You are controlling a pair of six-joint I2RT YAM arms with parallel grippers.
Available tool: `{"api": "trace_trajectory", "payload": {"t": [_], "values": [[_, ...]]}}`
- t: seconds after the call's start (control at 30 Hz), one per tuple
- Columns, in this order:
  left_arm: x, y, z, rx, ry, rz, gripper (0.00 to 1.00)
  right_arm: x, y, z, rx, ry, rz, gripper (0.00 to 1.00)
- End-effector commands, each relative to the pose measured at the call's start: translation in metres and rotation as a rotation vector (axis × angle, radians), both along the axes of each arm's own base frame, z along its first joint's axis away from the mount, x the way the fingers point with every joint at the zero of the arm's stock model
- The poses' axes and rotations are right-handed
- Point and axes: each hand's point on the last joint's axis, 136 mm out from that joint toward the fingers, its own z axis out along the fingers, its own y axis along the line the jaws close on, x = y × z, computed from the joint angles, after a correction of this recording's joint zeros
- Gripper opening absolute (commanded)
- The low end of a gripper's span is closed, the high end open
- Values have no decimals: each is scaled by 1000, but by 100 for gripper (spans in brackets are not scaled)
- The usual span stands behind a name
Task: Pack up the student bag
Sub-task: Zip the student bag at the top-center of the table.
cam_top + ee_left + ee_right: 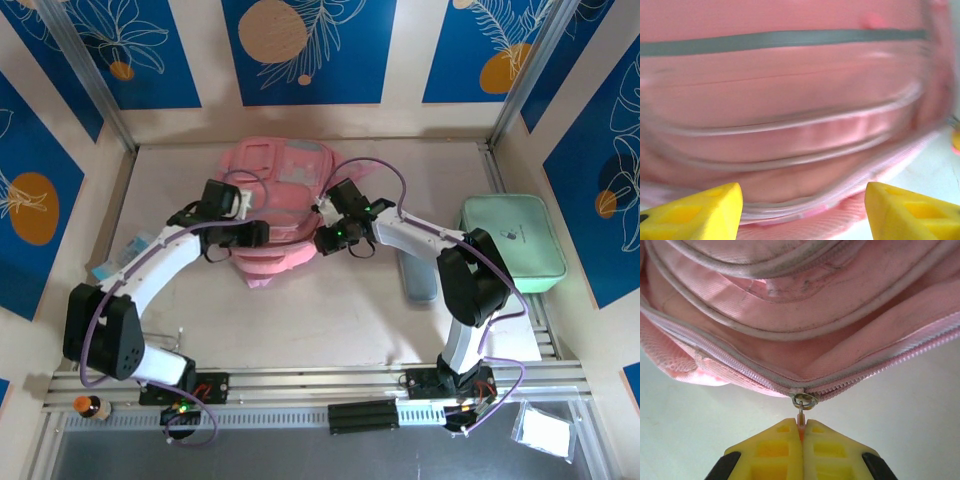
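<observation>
the student bag (275,190) lies in the far middle of the table (330,320), its near edge turned toward me. my right gripper (802,426) is clenched on the zip pull (801,418), with the little metal ring (805,400) and slider just beyond my fingertips. my left gripper (801,194) is released: its yellow fingers (700,212) stand wide apart in front of the pink fabric with nothing between them.

i judge the step in hand to be working the zip (880,367) so the bag can take things. to do it well, i should pull along the line of the teeth, not away from the bag, or the soft cloth will bunch and the slider will jam. the pinch sits on a thin tab, so a steady, slow draw suits it better than a tug. my left gripper would help by clamping the bag's edge near the zip, because the whole bag may otherwise slide with the pull.

as for what holds what: i cannot see into any pocket of the bag from here, and nothing shows inside it. the mint-green case (512,240) lies shut on the right of the table, well apart from the bag, its contents hidden. a flat grey pouch (418,278) lies between the two.
</observation>
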Motion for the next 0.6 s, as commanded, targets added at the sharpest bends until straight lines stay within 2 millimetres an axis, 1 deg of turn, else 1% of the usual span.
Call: {"api": "trace_trajectory", "payload": {"t": [0.0, 0.13, 0.23, 0.3, 0.4, 0.57], "values": [[-6, -39, 4, 14, -42, -244, 65, -11, 15, 16, 95, 12, 66, 0], [-5, -63, -3, 13, -35, -335, 65, -14, 11, 17, 129, 30, 58, 0], [-7, -80, -6, -39, -34, -422, 65, -15, 9, 18, 166, 42, 52, 0], [-7, -89, -10, -63, -36, -468, 64, -15, 8, 19, 180, 50, 49, 0], [-4, -93, -16, -57, -20, -495, 62, -14, 5, 18, 183, 57, 42, 0], [-3, -93, -29, -33, 7, -507, 57, -16, 1, 17, 188, 65, 33, 0]]}}
